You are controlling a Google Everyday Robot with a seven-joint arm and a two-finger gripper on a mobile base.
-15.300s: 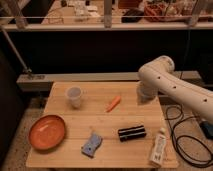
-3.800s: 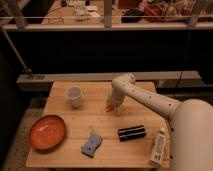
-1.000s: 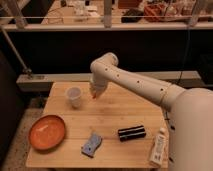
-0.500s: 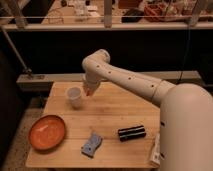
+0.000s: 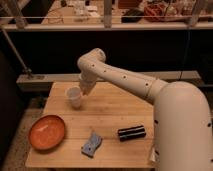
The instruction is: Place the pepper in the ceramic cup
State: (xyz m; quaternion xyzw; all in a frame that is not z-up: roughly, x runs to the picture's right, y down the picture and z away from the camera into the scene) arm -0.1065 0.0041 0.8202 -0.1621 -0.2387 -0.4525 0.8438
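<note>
Hovering: shut hand (image 5: pixel 82 92) just above ceramic cup (image 5: pixel 74 98).

Robot test area, indoor, dim. A wooden table (image 5: pixel 115 117) stood before a dark partition topped by a metal railing (image 5: pixel 107 25); cluttered work benches (image 5: pixel 160 9) lay beyond. The gripper (image 5: pixel 82 91) hung over the table's far left.

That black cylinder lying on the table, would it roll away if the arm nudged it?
Probably: the black cylinder lies on its side on the flat wooden table, so a sideways push could roll it. It looks rigid. The gripper is far off, above the ceramic cup.
</note>
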